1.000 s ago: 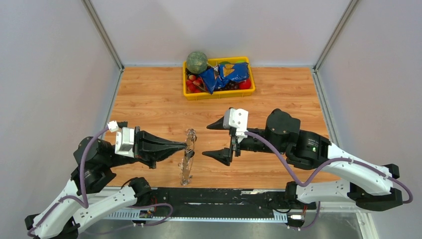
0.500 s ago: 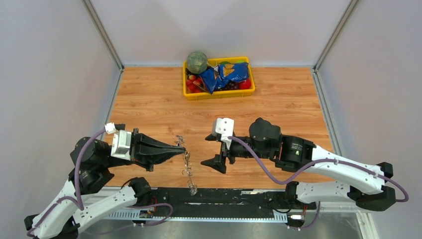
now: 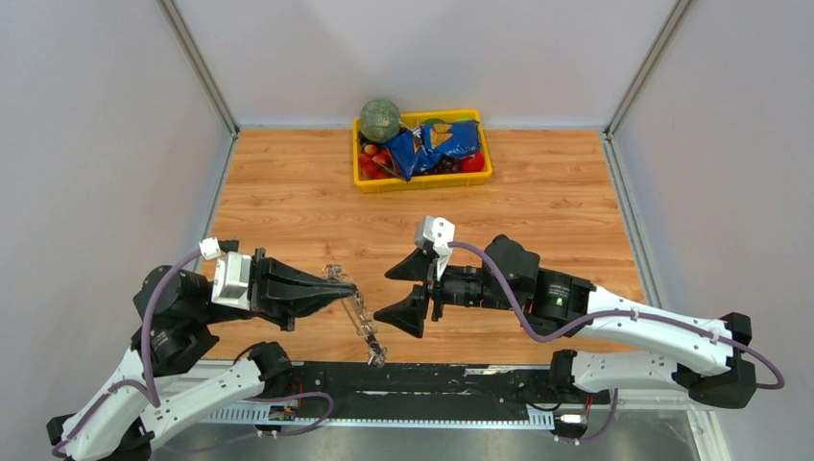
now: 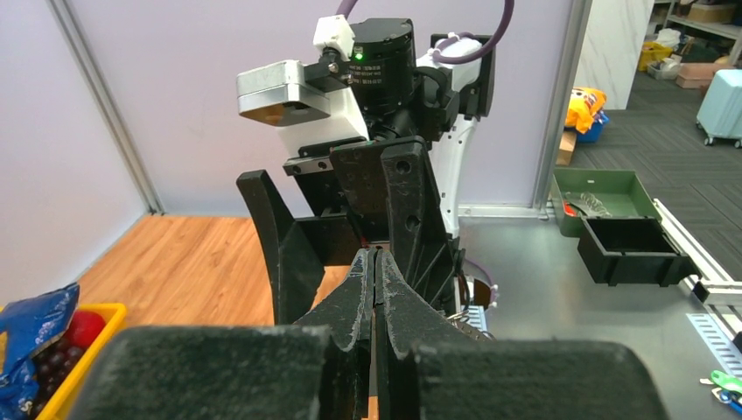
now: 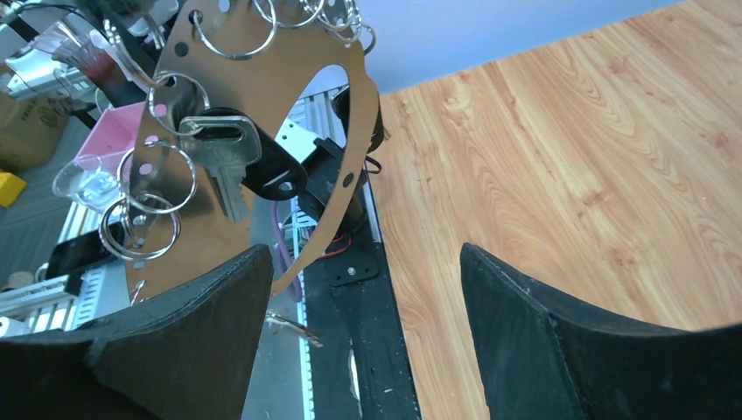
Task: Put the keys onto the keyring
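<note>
Between the two end effectors: keyring [image 3: 357,312], lifted off worktop [image 3: 288,192] near its front edge, hanging slantwise down and to the right.
Left end effector [image 3: 347,288]: clamped tight on upper end of keyring; in own wrist view, fingers pressed flat together with no gap.
Right end effector [image 3: 384,295]: spread wide, gripping nothing, pointing left at keyring from just beside it; contact not discernible.
Keyring up close, right wrist view: flat shiny loop with oval opening, filling upper left of view, above and ahead of left finger.
Small rings [image 5: 144,223]: several threaded through holes along loop's rim.
Key [image 5: 229,188]: hung from a small ring on loop's left side, silver blade pointing down, black piece just behind it.
Other keys: number and place impossible to tell.
Yellow tray [image 3: 422,182]: at far edge of worktop, well apart from both arms, holding green ball, blue bag and red items.
</note>
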Controlling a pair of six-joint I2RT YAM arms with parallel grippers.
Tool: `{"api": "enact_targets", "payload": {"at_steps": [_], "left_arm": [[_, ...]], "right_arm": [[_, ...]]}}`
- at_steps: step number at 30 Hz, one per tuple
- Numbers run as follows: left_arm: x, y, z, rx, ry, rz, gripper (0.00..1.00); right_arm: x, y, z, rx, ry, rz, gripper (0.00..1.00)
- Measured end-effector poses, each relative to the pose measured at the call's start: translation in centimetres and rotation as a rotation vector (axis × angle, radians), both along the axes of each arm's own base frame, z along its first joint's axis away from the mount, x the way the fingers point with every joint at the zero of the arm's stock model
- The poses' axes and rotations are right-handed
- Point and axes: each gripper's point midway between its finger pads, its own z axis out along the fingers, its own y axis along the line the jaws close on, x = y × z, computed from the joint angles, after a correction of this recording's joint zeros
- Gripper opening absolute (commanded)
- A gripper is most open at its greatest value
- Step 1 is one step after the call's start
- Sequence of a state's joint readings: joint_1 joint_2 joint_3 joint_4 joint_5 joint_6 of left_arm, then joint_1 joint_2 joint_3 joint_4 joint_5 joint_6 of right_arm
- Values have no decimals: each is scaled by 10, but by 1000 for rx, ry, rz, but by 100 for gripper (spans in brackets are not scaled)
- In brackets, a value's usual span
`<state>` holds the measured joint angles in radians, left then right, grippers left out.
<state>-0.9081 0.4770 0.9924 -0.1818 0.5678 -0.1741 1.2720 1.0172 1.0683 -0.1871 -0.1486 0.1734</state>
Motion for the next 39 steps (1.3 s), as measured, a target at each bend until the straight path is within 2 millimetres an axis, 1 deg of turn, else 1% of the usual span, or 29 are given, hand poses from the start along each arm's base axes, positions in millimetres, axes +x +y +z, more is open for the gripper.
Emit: {"api": "enact_targets", "payload": {"at_steps": [11, 18, 21, 28, 34, 39], "left_arm": [[-2, 1, 2, -8, -5, -4, 0], [-6, 1, 4, -15, -16, -28, 0], [-10, 1, 4, -12, -19, -47, 0], [-19, 1, 10, -12, -29, -99, 0], [-25, -2, 12, 0, -37, -148, 0], [-27, -8, 12, 17, -39, -183, 0]], "right_arm": [[4, 17, -6, 17, 67, -16, 79], [15, 17, -13, 22, 112, -57, 78], [17, 20, -13, 29, 129, -50, 78], [6, 33, -12, 54, 169, 23, 77], [-3, 36, -10, 84, 191, 78, 77], [-11, 37, -22, 98, 224, 117, 74]]}}
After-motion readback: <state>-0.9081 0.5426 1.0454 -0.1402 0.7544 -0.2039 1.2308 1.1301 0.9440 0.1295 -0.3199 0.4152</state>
